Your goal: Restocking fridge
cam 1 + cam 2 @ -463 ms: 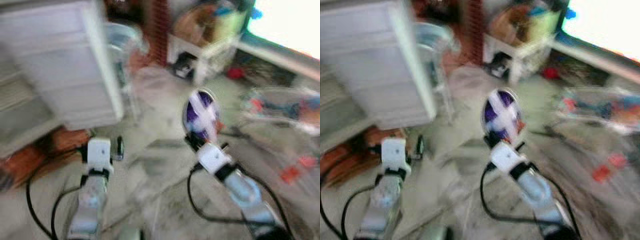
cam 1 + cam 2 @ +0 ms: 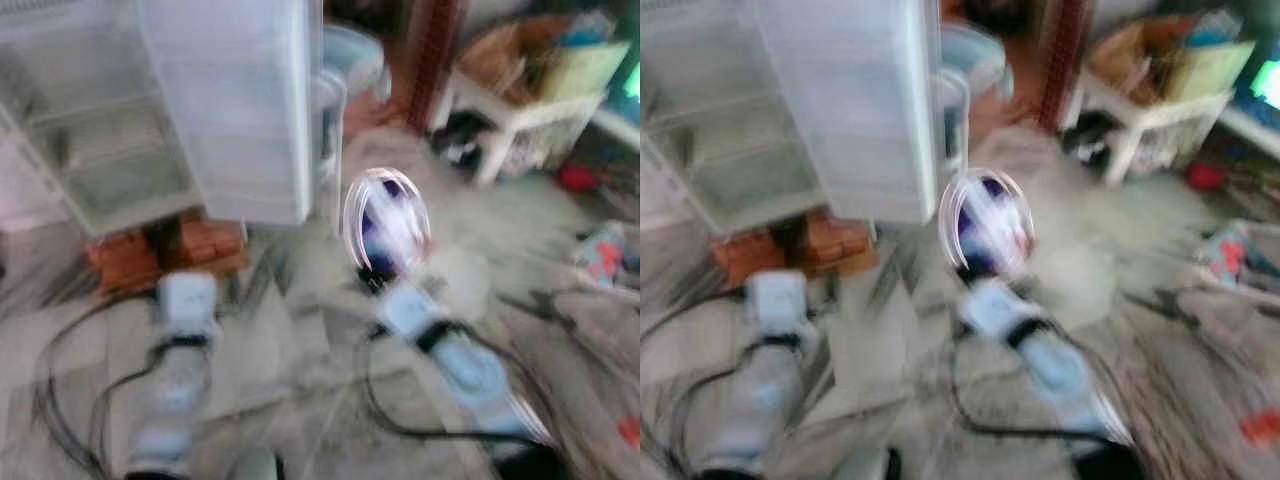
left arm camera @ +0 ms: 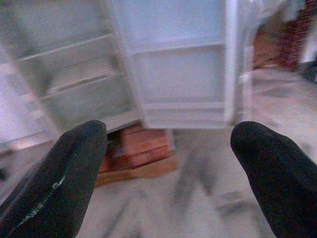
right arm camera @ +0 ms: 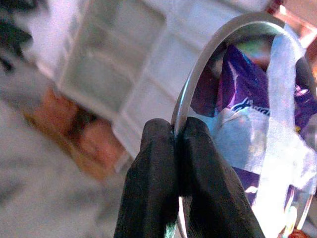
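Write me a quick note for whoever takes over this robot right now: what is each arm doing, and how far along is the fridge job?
Right end effector: shut on the rim of a bowl holding purple packets, carried upright.
Left end effector: open, empty, pointing at the fridge.
Fridge ahead, door open, visible shelves bare.
Done: bowl picked up.
Left: reach the fridge, set the bowl on a shelf.

On my right wrist feed, the right gripper (image 4: 177, 148) is pinching the metal rim of a round bowl (image 4: 247, 119), one of the black fingers (image 4: 148, 188) on each side of the edge. Inside the bowl I'm seeing purple wrappers (image 4: 237, 89) under strips of white tape (image 4: 285, 74). Behind it, a blurred white fridge (image 4: 129, 74) is standing open, with orange bricks (image 4: 74, 134) showing beneath it.
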You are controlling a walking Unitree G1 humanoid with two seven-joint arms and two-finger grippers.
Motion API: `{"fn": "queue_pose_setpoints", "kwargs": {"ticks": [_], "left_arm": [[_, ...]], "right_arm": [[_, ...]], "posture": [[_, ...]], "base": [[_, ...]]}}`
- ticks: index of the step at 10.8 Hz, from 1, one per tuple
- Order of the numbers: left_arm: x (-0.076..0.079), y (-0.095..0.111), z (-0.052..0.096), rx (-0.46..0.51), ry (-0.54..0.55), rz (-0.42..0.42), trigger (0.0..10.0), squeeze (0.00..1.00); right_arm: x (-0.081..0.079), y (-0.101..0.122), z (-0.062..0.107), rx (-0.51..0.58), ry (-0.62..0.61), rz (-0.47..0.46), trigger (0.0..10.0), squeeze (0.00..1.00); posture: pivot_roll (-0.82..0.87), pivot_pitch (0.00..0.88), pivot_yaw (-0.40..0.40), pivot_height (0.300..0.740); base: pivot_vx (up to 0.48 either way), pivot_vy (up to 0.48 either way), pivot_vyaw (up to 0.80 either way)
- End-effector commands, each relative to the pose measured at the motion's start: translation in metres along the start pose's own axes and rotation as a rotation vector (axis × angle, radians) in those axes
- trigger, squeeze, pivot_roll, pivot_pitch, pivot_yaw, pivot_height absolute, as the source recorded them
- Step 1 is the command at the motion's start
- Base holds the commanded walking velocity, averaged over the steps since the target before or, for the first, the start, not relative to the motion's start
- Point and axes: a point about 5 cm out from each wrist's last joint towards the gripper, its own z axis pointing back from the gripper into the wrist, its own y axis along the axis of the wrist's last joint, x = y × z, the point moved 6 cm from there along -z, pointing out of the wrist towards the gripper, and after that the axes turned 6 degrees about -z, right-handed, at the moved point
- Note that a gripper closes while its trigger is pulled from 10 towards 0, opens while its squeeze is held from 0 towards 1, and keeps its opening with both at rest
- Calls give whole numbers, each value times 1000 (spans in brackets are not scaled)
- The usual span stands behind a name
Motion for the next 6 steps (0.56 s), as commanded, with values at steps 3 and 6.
{"fn": "queue_pose_setpoints", "kwargs": {"ticks": [3, 6], "left_arm": [[13, 4, 2, 6, -49, 25, 10000, 0], [13, -2, 3, -30, -38, 37, 10000, 0]], "right_arm": [[3, 1, 2, 6, 7, 9, 10000, 0], [4, 3, 1, 9, -7, -18, 10000, 0]], "posture": [[133, 69, 6, 740], [132, 74, 3, 740]], "base": [[0, 160, 406], [0, 480, 0]]}}
